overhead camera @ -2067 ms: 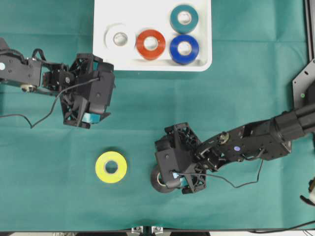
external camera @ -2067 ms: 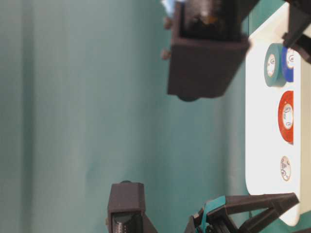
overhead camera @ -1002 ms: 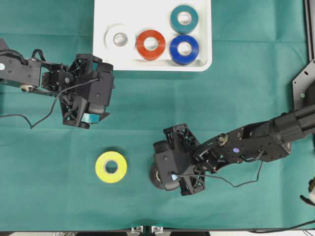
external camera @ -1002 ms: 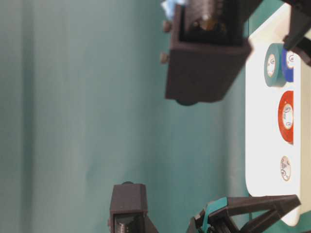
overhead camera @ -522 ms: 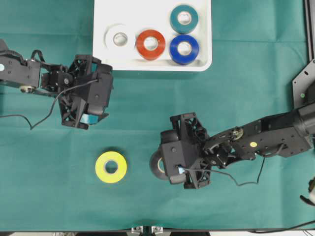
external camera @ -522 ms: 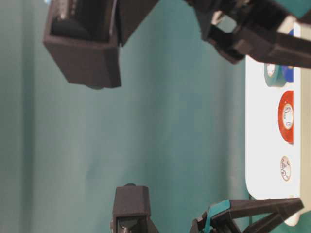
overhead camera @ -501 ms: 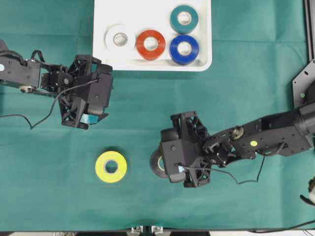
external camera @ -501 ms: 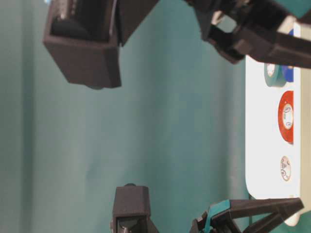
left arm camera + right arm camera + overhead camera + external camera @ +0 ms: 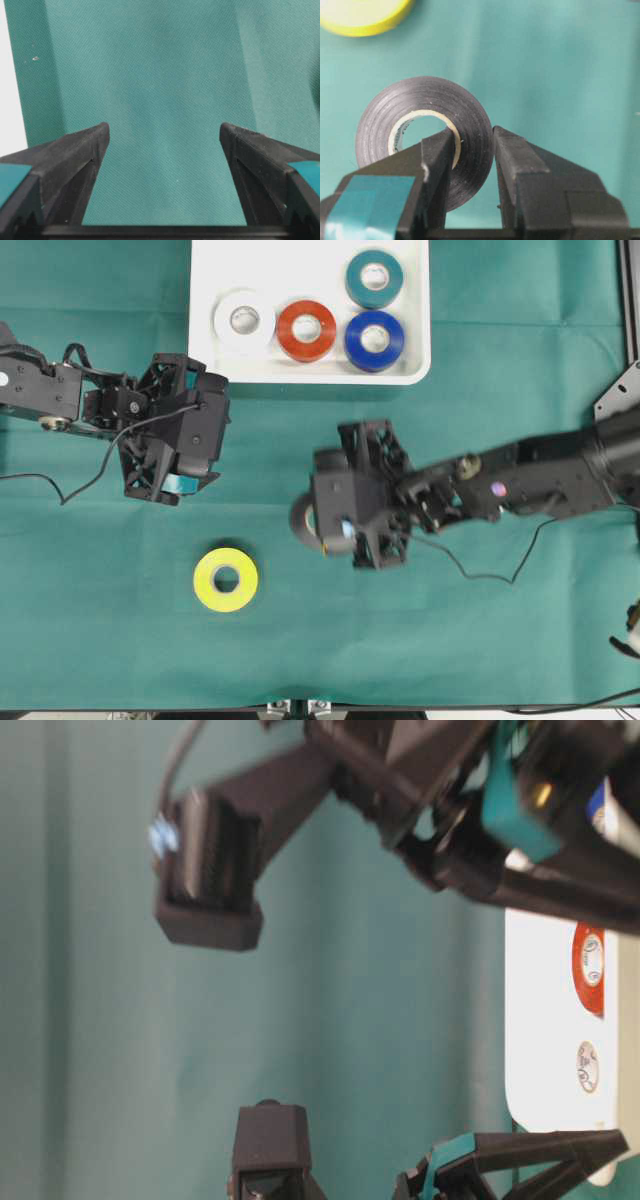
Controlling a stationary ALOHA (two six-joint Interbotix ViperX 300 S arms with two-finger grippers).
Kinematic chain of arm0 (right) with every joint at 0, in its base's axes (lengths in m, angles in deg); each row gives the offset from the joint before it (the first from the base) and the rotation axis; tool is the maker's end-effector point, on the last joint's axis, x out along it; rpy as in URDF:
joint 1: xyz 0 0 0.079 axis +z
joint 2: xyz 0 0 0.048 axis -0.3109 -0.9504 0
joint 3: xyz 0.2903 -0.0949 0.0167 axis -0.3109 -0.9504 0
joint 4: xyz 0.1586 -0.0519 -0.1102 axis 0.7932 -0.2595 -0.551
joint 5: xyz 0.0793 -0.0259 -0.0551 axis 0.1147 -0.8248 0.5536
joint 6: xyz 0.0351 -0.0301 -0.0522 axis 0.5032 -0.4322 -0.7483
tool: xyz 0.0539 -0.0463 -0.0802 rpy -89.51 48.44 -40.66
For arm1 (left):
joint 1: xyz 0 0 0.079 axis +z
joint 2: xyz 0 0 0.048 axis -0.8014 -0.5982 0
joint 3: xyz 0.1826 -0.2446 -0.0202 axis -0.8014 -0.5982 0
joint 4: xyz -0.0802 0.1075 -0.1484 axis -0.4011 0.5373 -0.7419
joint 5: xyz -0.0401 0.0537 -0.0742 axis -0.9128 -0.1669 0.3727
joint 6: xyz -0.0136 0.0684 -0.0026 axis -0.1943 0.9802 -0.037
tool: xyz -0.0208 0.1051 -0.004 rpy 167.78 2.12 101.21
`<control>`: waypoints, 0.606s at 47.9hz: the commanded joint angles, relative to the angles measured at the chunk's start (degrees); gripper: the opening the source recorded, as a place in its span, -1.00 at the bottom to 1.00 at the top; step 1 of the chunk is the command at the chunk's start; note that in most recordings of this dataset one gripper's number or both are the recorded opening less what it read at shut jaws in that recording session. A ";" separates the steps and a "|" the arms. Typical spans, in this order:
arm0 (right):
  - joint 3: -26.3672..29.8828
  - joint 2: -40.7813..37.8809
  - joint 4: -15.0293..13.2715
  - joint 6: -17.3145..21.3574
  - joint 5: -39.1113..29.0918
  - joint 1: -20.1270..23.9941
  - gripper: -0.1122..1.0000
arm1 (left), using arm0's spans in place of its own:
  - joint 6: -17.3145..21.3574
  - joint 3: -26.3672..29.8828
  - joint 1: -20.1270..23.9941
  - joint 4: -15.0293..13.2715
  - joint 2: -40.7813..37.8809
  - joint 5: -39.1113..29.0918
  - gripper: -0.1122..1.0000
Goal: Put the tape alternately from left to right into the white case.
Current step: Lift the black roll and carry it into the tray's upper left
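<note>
The white case point(image 9: 290, 270) lies at the top centre and holds the white point(image 9: 245, 320), red-orange point(image 9: 307, 330), teal point(image 9: 374, 277) and blue point(image 9: 374, 339) tape rolls. A yellow roll point(image 9: 225, 580) lies flat on the green cloth at lower left. My right gripper point(image 9: 315, 525) is shut on the black roll point(image 9: 300, 520). In the right wrist view one finger sits inside the core and the other outside the wall of the black roll point(image 9: 380, 120), clear of the cloth. My left gripper point(image 9: 172, 455) hovers open left of the case, with nothing between its fingers point(image 9: 80, 150).
Green cloth covers the table. The case's white edge point(image 9: 10, 100) shows at the left of the left wrist view. The yellow roll point(image 9: 365, 15) sits beyond the black one in the right wrist view. A metal bracket point(image 9: 615, 410) stands at the right edge.
My right gripper has lifted the black roll off the cloth and carried it up and left, toward the case. The left arm has not moved.
</note>
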 commanded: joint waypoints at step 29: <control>1.85 1.85 -9.84 -0.26 7.56 -17.67 -0.37 | -3.08 -0.88 -1.93 -0.26 1.41 0.35 0.37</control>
